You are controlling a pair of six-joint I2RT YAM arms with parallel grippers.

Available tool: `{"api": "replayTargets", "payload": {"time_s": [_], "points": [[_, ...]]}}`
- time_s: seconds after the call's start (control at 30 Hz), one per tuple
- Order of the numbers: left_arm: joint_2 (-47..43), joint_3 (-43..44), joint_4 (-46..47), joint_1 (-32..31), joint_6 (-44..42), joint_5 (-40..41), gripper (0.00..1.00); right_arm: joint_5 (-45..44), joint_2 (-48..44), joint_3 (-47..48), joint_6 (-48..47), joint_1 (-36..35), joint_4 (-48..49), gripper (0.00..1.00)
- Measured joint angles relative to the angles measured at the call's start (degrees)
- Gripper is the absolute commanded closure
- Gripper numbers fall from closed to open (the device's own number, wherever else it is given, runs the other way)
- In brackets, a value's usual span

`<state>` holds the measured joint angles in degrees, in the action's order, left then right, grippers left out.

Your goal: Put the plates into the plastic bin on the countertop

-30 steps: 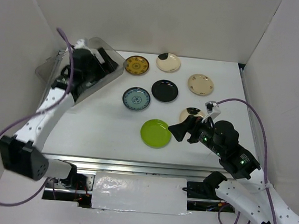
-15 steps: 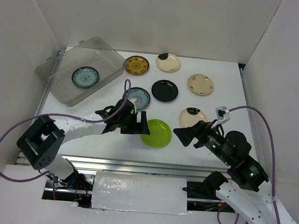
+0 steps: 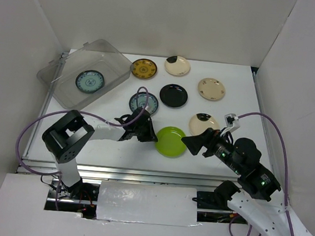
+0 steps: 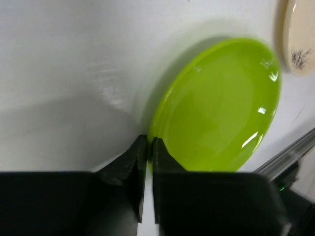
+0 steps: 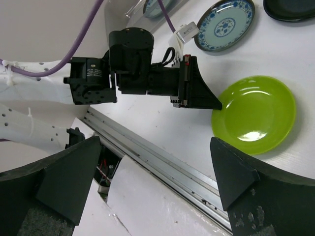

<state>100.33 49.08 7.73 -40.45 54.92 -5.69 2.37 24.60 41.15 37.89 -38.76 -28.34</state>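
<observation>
The left gripper (image 3: 149, 133) has its fingers pressed almost together on the left rim of the lime green plate (image 3: 171, 141). In the left wrist view a sliver of green sits in the slit between the fingertips (image 4: 141, 147). Half a second ago the plate lay slightly further left on the countertop (image 3: 242, 106), and a second ago this gripper was inside the plastic bin (image 3: 116, 64). The left arm's elbow has since folded in closer to its base.

The right gripper (image 3: 191, 143) hovers just right of the lime green plate with its fingers spread wide, pointing at the plate. Its place has barely changed over the last half second.

The plastic bin stands well beyond and left of the lime green plate and holds one blue-patterned plate (image 3: 89, 81). A second blue-patterned plate (image 3: 146, 104) lies just beyond the lime green plate's left side, and the left arm's purple cable (image 3: 139, 89) arches over it. The glossy black plate (image 3: 173, 95) is straight beyond the lime green plate. The mustard-gold plate (image 3: 144, 68) and a black-patched cream plate (image 3: 177, 66) lie further back. A plain cream plate (image 3: 211, 88) sits beyond and to the right, and another black-patched cream plate (image 3: 201, 122) lies near the right side. None of these has shifted.
</observation>
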Motion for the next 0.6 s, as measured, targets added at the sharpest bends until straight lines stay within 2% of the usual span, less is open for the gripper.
{"api": "replayTargets", "payload": {"time_s": [0.03,0.07,0.2,0.33,0.43,0.6], "points": [[0.00,-0.07,0.26,-0.02,0.92,0.20,0.98,0.00,0.00,0.00,0.00,0.00,0.00,0.00],[-0.07,-0.20,0.68,0.02,1.51,0.17,1.00,0.02,0.02,0.00,0.00,0.00,0.02,0.00],[-1.86,-1.46,0.24,0.55,3.37,1.62,1.00,0.02,0.02,0.00,0.00,0.00,0.02,0.00],[-10.43,-2.21,-9.07,3.30,2.34,6.34,1.00,-0.20,0.35,0.02,-0.07,0.00,0.04,0.00],[-18.05,2.84,-20.13,10.91,0.26,9.79,1.00,-0.44,1.33,0.00,-0.22,0.00,0.24,0.00],[-19.10,18.27,-25.90,35.39,-1.53,11.43,1.00,-0.15,5.09,-0.48,-0.26,0.09,2.32,0.00]]}}
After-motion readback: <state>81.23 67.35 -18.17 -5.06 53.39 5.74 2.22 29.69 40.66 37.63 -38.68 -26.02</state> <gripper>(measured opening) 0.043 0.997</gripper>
